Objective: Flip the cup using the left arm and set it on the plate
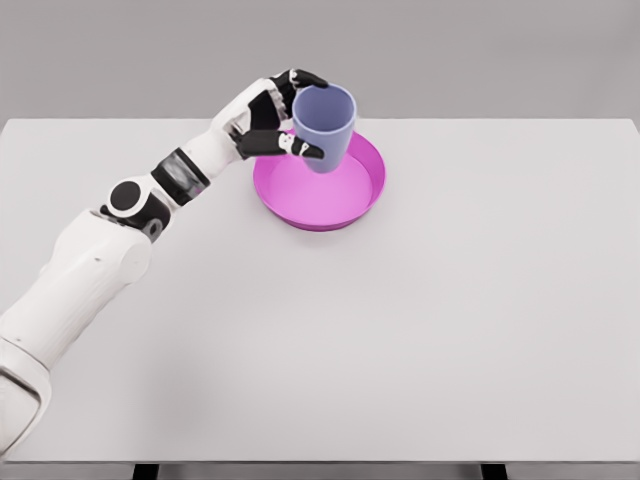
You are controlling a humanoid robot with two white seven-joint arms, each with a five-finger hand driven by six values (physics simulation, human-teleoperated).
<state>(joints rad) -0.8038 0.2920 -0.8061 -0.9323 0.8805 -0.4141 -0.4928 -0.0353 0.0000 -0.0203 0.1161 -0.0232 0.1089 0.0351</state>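
One left hand grips the lavender cup by its side, mouth up, over the pink plate; it looks light, rigid, probably slick.

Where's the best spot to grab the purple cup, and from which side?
Grab the cup around its side wall, just below the rim, coming from the left. It stands mouth-up over the pink plate, so its round wall is free, and the left hand already wraps it there.
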